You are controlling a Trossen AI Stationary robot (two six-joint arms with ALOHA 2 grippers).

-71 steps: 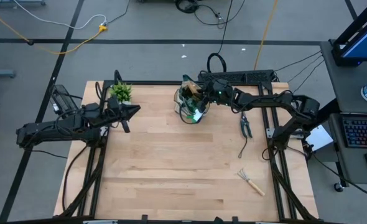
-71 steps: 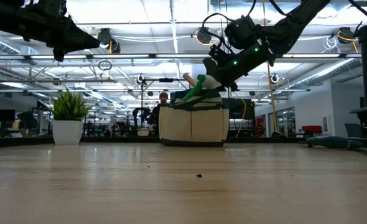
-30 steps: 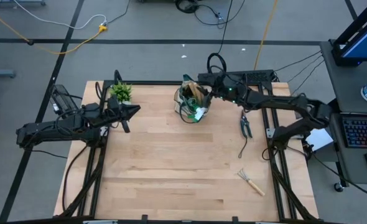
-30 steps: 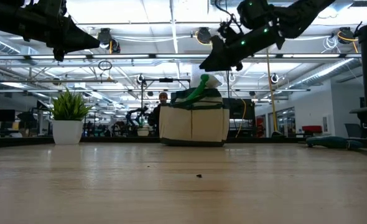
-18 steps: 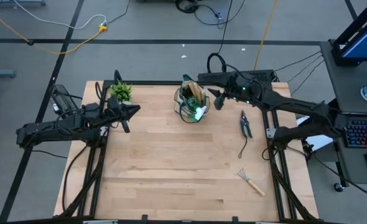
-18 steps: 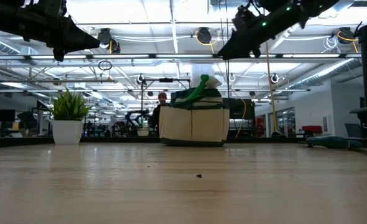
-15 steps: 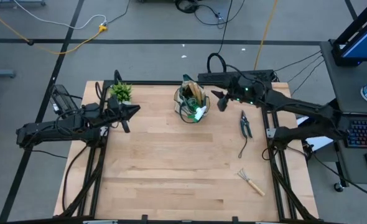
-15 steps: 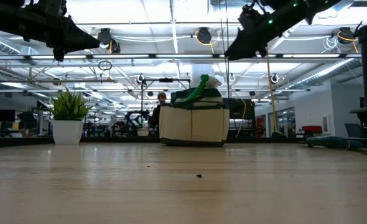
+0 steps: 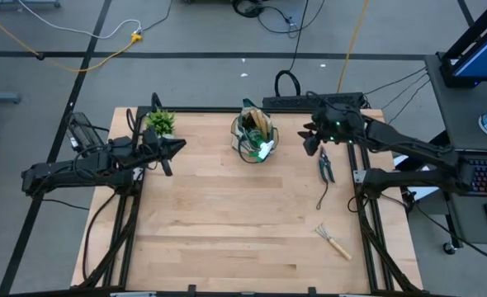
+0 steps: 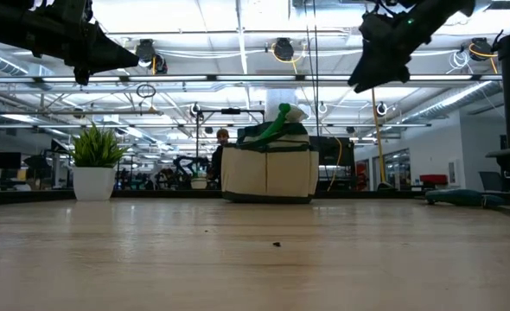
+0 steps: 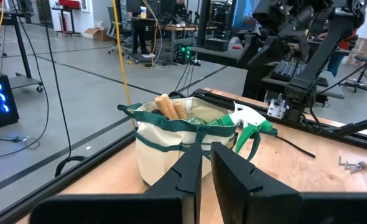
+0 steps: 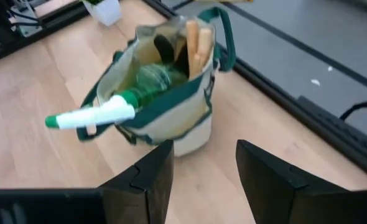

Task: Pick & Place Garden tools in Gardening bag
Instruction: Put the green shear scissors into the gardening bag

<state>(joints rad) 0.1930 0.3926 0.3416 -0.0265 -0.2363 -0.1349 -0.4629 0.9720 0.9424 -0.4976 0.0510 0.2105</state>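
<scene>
High view: nearest the front edge of the table (image 9: pixel 227 247), toward its right side, lies the hand rake (image 9: pixel 333 240), alone on the wood. Farther back on the right the black shears (image 9: pixel 326 167) lie flat near the table's right edge. The right gripper (image 9: pixel 310 142) hangs in the air just behind and beside the shears, between them and the bag (image 9: pixel 255 136), touching neither. Its fingers are spread with a clear gap and nothing between them; the right wrist view shows that gap, with the bag beyond it.

The bag stands upright near the back edge, about mid-table. In it are wooden handles (image 12: pixel 195 38) standing on end and the green spray bottle (image 12: pixel 147 81), tilted so its white nozzle (image 12: pixel 90 116) sticks out over the rim. In the low view the bottle's green neck (image 10: pixel 272 125) pokes above the bag's top.

At the back left corner stands the potted plant (image 9: pixel 161 123), well apart from the bag. The left gripper (image 9: pixel 177 146) waits in the air just beside the plant, pointing toward the bag, its fingers pressed nearly together on nothing; the left wrist view shows only a thin slit between them.

Beyond the table, in the low view, a person (image 10: pixel 224 138) shows behind the bag.
</scene>
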